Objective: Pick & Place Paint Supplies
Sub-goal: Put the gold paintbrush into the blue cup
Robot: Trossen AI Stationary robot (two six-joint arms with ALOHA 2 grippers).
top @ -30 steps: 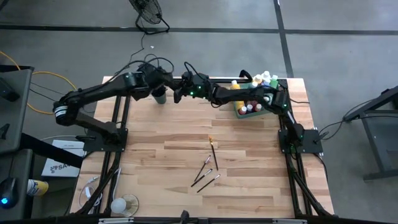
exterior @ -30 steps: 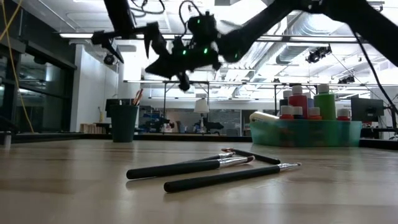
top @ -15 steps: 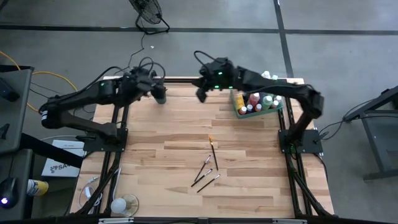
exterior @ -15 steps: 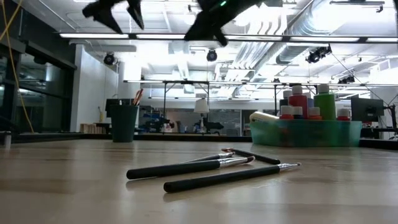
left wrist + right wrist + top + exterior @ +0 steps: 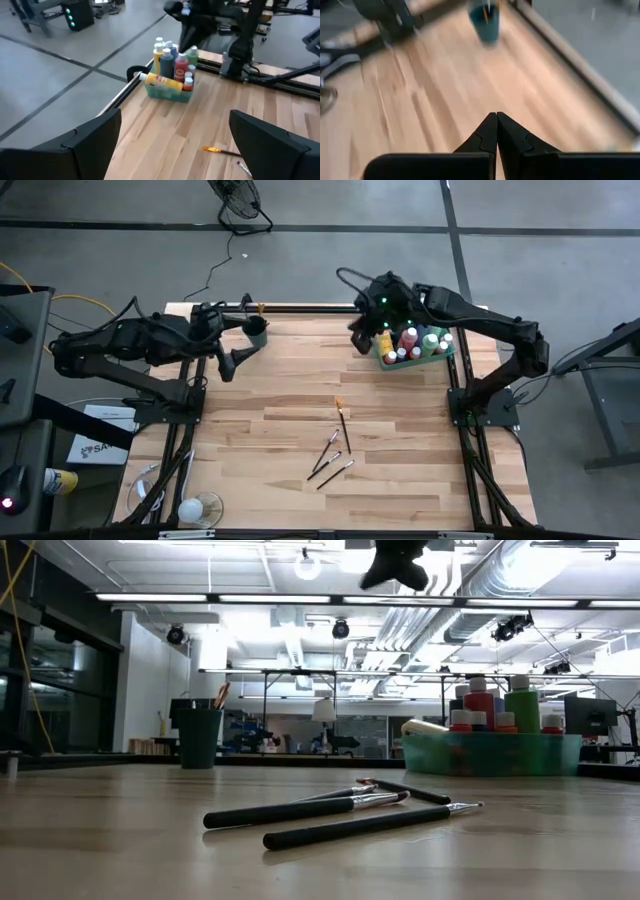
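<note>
The tabletop (image 5: 270, 410) is being shown from above, with both arms raised over its far edge. The left hand (image 5: 233, 355) is being held released, its 2 fingers (image 5: 85, 145) spread wide, above the far-left part of the tabletop, just beside the cup (image 5: 257, 332). A brush handle is being seen standing in this cup, as the low view also shows (image 5: 200, 736). The right hand (image 5: 356, 338) is being held clenched on nothing, its fingertips (image 5: 496, 131) pressed together, above the tabletop just beside the near-left corner of the tray (image 5: 384, 360).

The tray is being seen at the far-right corner of the tabletop, and the bottles (image 5: 412, 341) are being carried inside it: red, green, yellow, blue and white-capped ones are being shown standing upright in the left wrist view (image 5: 174, 62), with 1 yellow bottle (image 5: 161, 80) lying across the tray's rim.

4 brushes (image 5: 332, 455) are being shown lying loose on the tabletop, near its middle and toward the near side, well apart from both hands. 1 brush (image 5: 343, 416) is lying alone, its orange tip pointing toward the far edge; the other 3 are lying close together, partly crossing.
</note>
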